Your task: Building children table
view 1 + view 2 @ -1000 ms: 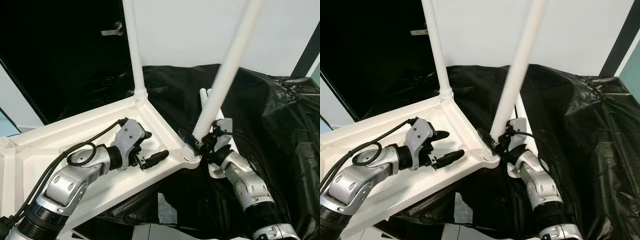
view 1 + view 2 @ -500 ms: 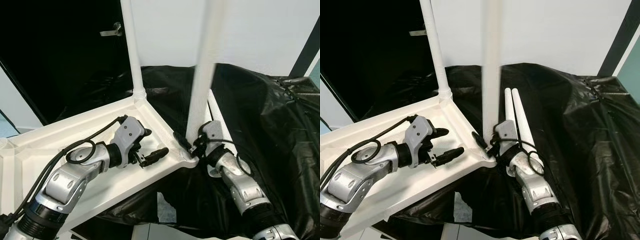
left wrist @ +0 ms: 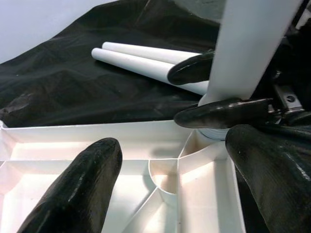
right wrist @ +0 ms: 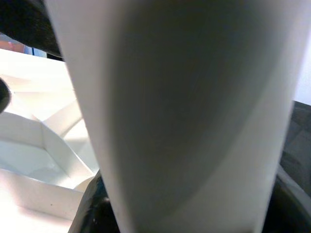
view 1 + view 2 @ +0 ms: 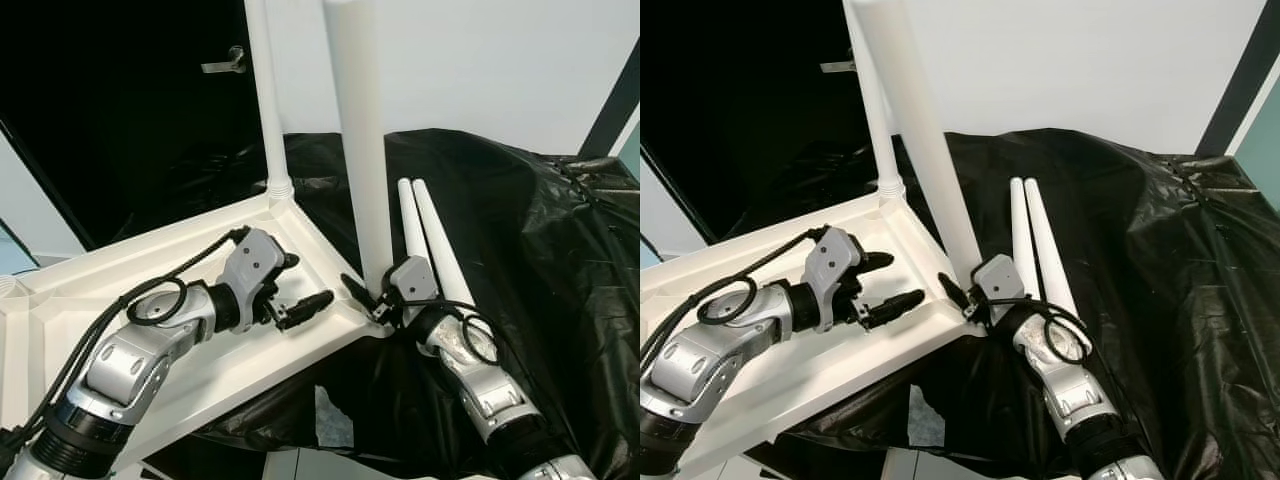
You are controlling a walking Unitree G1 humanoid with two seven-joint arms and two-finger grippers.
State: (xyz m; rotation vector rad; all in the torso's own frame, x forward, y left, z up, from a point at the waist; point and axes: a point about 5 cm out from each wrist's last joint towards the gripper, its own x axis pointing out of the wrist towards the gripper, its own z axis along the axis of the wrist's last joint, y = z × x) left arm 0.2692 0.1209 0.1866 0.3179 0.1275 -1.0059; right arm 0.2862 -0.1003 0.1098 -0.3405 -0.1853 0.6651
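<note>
gripping the foot of a white table leg (image 5: 358, 140) at centre frame, the right gripper (image 5: 372, 296) has its black fingers closed around the tube where it meets the near corner socket of the upturned white tabletop (image 5: 70, 300), the leg rising off the top edge with a slight lean toward the left. the tabletop lies underside up across the lower left of the frame, its moulded ribs showing, and a second leg (image 5: 266, 100) already stands upright in the far corner socket at upper centre. the left gripper (image 5: 296, 290) hovers over the ribbed underside just left of the held leg, its two fingers spread wide and holding nothing. two spare legs (image 5: 432, 255) lie side by side, touching, on a crinkled black plastic sheet (image 5: 540, 260) that drapes the surface across the right half of the frame, right beside the right arm. behind, a plain pale wall (image 5: 500, 70) fills the upper right, and a dark door with a metal lever handle (image 5: 224, 62) occupies the upper left.
</note>
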